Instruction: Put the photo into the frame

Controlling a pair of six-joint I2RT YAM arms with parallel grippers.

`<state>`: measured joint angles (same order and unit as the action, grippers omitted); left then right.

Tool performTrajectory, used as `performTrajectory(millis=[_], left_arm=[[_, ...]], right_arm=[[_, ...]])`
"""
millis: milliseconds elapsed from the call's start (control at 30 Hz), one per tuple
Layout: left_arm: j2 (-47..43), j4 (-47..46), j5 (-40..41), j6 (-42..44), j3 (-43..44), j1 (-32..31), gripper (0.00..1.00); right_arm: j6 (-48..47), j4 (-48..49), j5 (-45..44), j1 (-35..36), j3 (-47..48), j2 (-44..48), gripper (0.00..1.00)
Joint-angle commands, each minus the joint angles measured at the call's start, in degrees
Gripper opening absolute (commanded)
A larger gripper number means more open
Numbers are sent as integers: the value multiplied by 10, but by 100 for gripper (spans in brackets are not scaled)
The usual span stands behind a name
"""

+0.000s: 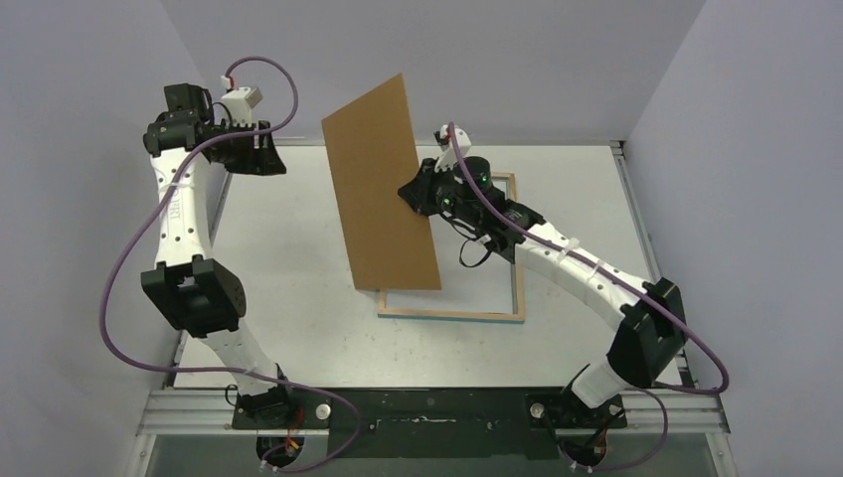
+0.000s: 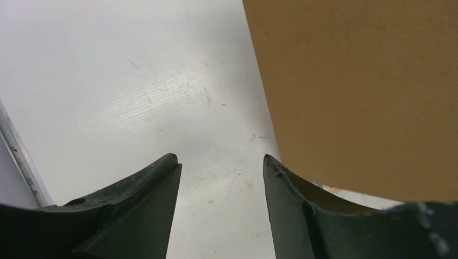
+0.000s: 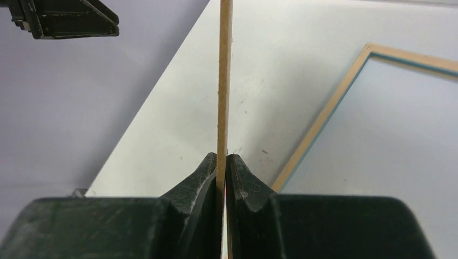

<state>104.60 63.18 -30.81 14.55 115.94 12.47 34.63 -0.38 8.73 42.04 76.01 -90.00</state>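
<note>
My right gripper (image 1: 410, 194) (image 3: 222, 156) is shut on the right edge of a plain brown board (image 1: 378, 189), holding it upright and tilted above the table. The right wrist view shows the board (image 3: 224, 75) edge-on between the jaws. The frame (image 1: 452, 314) lies flat on the table below and behind the board, wooden side up with a blue inner edge (image 3: 324, 116). My left gripper (image 1: 268, 159) (image 2: 221, 162) is open at the far left, apart from the board (image 2: 367, 91), with only bare table between its fingers. The photo is the brown board.
The white table (image 1: 288, 258) is bounded by grey walls at the left, back and right. A metal rail (image 1: 437, 407) with both arm bases runs along the near edge. The right arm's forearm (image 1: 587, 278) reaches over the frame's right side.
</note>
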Motion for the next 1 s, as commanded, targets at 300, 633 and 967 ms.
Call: performTrajectory(millis=[300,633,967], left_arm=[[70,128,-160,-126,284,43,96],[21,7,-257,-264,274,112,96],[56,156,-217,-85,255,57,96]], right_arm=[[-618,57,-156,166,-41,253,5],[-1055,143,-517,420,-140,243,5],[-1375,473,-555,414,-307,207,5]])
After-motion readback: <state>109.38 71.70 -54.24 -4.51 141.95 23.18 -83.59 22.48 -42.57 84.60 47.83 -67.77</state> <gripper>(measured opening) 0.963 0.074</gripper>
